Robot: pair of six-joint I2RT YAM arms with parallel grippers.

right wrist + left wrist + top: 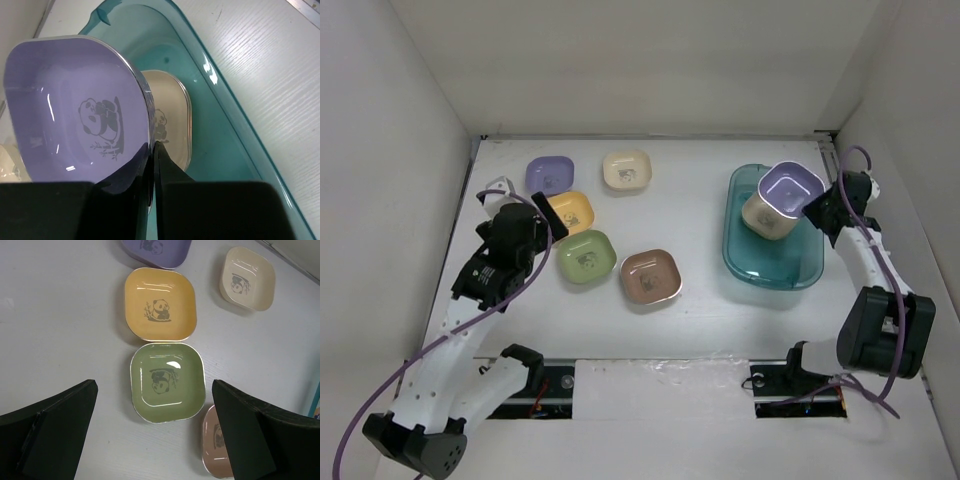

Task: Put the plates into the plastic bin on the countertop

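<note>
— Where do we have our right gripper [154, 150]?
— Clamped on the rim of a purple plate [75, 115]. We hold it tilted over the plastic bin [745, 255], with a cream plate [172, 115] inside beneath it.
— And our left gripper [152, 387]?
— Spread wide and holding nothing, above the green plate [585, 257] on the countertop [700, 330]. The yellow-orange plate [160, 302] sits just beyond it.
</note>
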